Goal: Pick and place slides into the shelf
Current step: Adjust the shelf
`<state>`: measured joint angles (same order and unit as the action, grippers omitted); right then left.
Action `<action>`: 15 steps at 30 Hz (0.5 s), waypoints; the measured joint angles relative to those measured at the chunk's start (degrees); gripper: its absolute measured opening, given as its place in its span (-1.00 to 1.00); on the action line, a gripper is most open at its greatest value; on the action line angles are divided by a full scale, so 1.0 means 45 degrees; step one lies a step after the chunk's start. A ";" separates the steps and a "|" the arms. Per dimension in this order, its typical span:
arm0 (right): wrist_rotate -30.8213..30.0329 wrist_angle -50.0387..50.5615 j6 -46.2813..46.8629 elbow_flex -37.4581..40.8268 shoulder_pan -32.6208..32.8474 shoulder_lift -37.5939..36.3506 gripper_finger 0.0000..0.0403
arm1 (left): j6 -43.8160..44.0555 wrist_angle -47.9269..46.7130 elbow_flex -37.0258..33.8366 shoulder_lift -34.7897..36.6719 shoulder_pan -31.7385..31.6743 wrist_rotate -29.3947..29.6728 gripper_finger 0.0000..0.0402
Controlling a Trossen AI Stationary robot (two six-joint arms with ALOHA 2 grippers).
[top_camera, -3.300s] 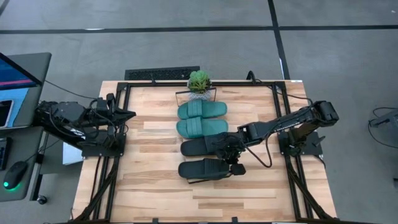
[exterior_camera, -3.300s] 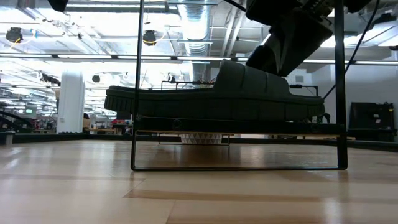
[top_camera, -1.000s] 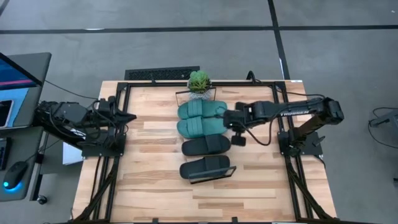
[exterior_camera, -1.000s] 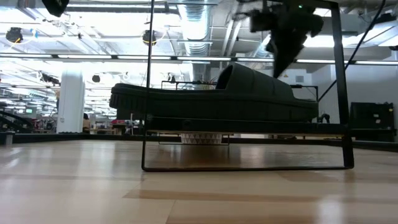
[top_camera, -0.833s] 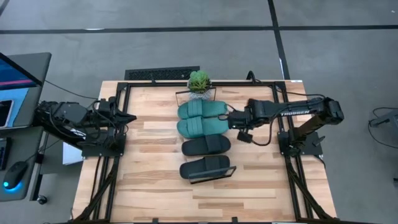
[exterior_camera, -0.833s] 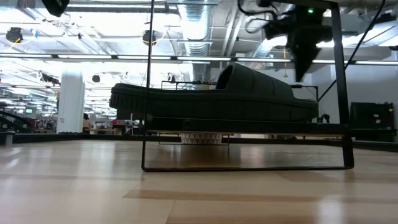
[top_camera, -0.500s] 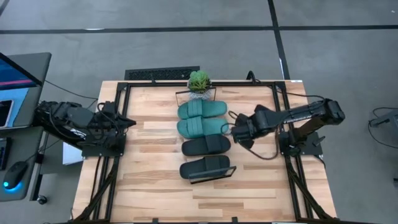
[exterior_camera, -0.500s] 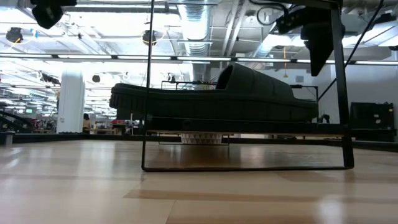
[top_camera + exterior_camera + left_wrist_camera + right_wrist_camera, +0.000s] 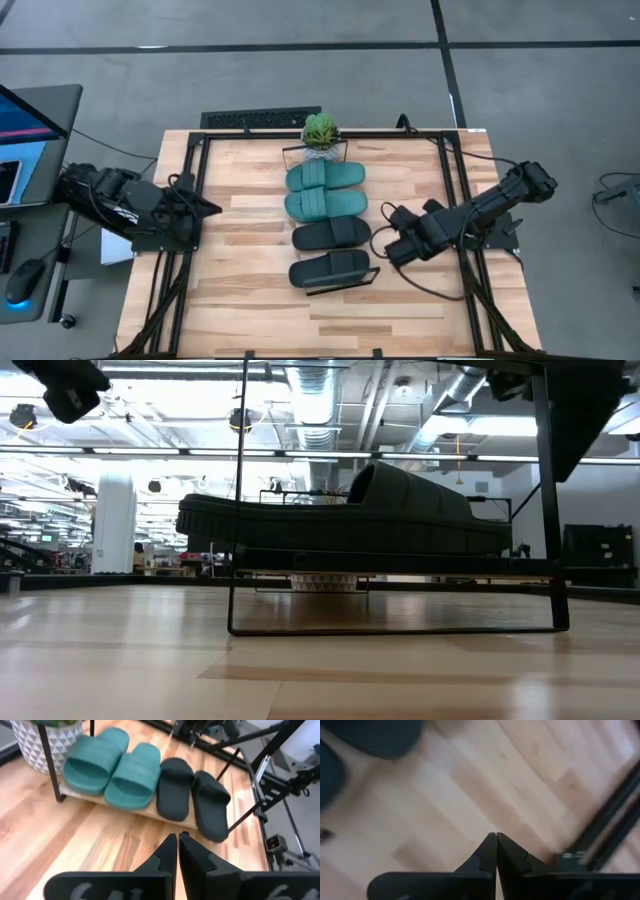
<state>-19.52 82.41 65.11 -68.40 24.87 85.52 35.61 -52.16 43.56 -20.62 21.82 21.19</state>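
Beside the slides, right claw pinched closed, empty, left claw likewise.

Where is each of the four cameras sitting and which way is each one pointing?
High view: overhead, straight down on the table; both arms, left hand, right hand.
Low view: at tabletop height, level across; nearest black slide on the shelf.
Left wrist view: on the left arm, past its shut hand at the teal slides.
Right wrist view: on the right arm, shut hand over bare tabletop.
Shared: high and left wrist views both show all four slides.
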 joint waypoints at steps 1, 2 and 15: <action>0.0007 -0.0210 0.0387 0.0000 0.0156 0.0000 -1.00 | 0.0059 0.0017 -0.0124 0.0000 0.0000 -0.0071 -0.97; 0.0007 -0.0455 0.0701 0.0005 0.0274 0.0018 -1.00 | 0.0135 0.0006 -0.0234 0.0005 0.0000 -0.0111 -0.97; 0.1424 -0.0920 0.1554 -0.0627 0.0449 0.2729 -1.00 | 0.0385 0.0041 -0.0749 0.0000 0.0000 -0.0561 -0.97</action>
<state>-13.11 78.26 72.10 -71.22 26.89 97.79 37.34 -51.98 40.18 -20.62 21.82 18.67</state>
